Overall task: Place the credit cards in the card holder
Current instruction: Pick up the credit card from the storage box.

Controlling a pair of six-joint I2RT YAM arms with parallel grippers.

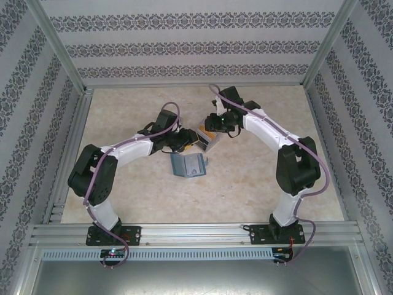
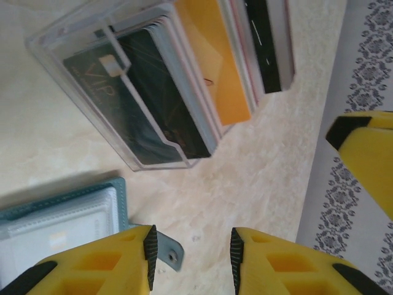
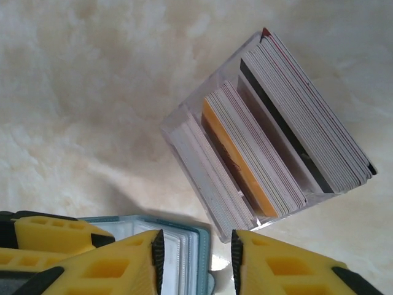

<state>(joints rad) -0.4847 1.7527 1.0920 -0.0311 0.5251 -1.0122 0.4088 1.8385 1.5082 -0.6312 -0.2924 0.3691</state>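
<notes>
The credit cards (image 3: 258, 153) stand on edge in three packs inside a clear slanted tray (image 2: 46, 49), a dark VIP card foremost and an orange one behind it. The teal card holder (image 1: 187, 165) lies open just beside the tray, greyish sleeves up. The left gripper (image 2: 191, 249) and right gripper (image 3: 198, 258) both gape, holding nothing.

"VIP" in pale letters on the dark card (image 2: 147, 104), read through the front wall of the clear plastic tray (image 2: 55, 46), left wrist view. Fainter marks on the same card too blurred to read. Top view too small for any text.
</notes>
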